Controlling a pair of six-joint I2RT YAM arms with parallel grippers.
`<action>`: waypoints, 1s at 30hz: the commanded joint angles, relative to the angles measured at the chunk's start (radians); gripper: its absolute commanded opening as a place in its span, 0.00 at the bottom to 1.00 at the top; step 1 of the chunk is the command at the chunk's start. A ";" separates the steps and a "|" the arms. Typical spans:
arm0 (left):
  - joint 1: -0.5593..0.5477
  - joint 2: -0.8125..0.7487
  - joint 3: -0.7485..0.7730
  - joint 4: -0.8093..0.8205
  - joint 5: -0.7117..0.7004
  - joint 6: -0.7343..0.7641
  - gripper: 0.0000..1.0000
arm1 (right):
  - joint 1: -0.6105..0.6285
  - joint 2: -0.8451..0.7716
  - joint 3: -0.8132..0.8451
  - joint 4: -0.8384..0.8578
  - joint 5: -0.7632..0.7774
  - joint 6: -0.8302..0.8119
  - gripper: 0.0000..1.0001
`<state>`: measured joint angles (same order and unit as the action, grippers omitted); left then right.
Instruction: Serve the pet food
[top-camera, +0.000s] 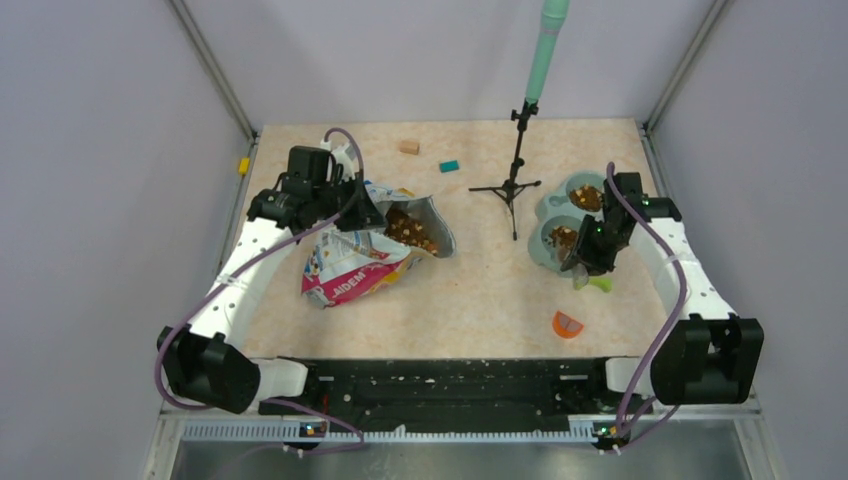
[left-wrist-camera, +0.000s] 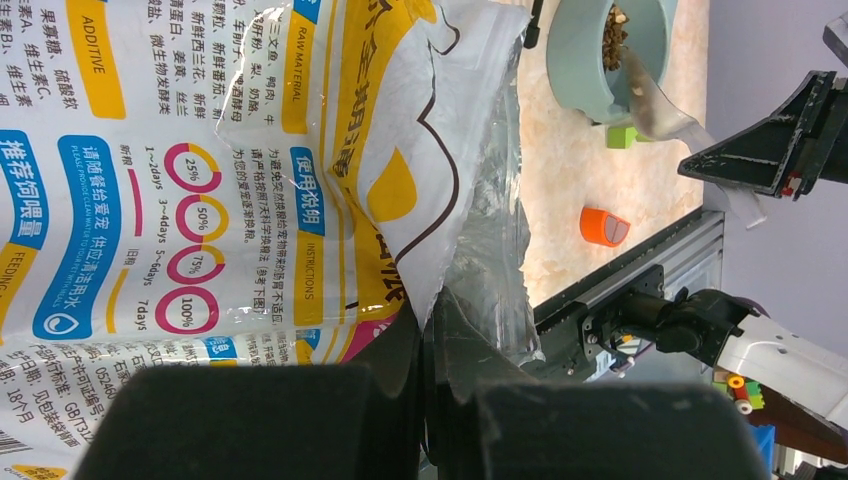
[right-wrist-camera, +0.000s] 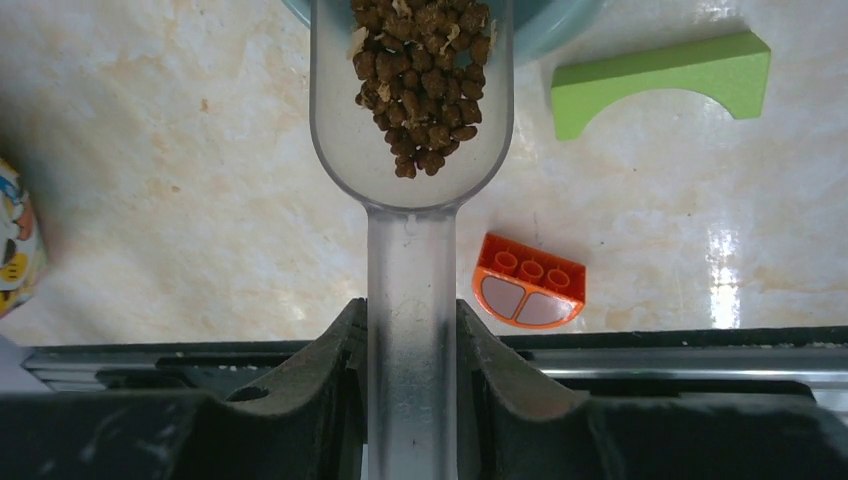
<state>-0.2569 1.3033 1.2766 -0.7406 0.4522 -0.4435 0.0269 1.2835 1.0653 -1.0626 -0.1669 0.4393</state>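
The yellow-white-pink pet food bag (top-camera: 355, 262) lies on its side at the left, mouth open, with brown kibble (top-camera: 410, 230) showing inside. My left gripper (top-camera: 362, 212) is shut on the upper edge of the bag's mouth. In the left wrist view the fingers (left-wrist-camera: 428, 330) pinch that edge of the bag (left-wrist-camera: 200, 180). My right gripper (top-camera: 585, 262) is shut on the handle of a clear scoop (right-wrist-camera: 412, 250). The scoop's cup holds kibble (right-wrist-camera: 420, 80) and reaches over the rim of the grey-blue double bowl (top-camera: 548, 212). Both wells hold kibble.
A black tripod stand (top-camera: 515, 185) with a green pole stands left of the bowl. A green arch block (right-wrist-camera: 660, 80) and an orange half-round brick (right-wrist-camera: 530, 295) lie near the scoop. A tan block (top-camera: 408, 147), a teal block (top-camera: 449, 166) and a yellow block (top-camera: 243, 165) lie at the back.
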 joint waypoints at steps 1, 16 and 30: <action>0.027 -0.042 0.002 0.074 -0.069 0.017 0.00 | -0.066 0.023 0.070 -0.034 -0.116 0.066 0.00; 0.037 -0.074 -0.023 0.070 -0.088 0.023 0.00 | -0.227 0.027 0.014 0.036 -0.432 0.285 0.00; 0.048 -0.073 -0.029 0.075 -0.080 0.026 0.00 | -0.260 -0.009 -0.023 0.070 -0.496 0.407 0.00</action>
<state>-0.2371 1.2583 1.2469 -0.7246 0.4324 -0.4431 -0.2138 1.3121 1.0477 -1.0245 -0.6228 0.7761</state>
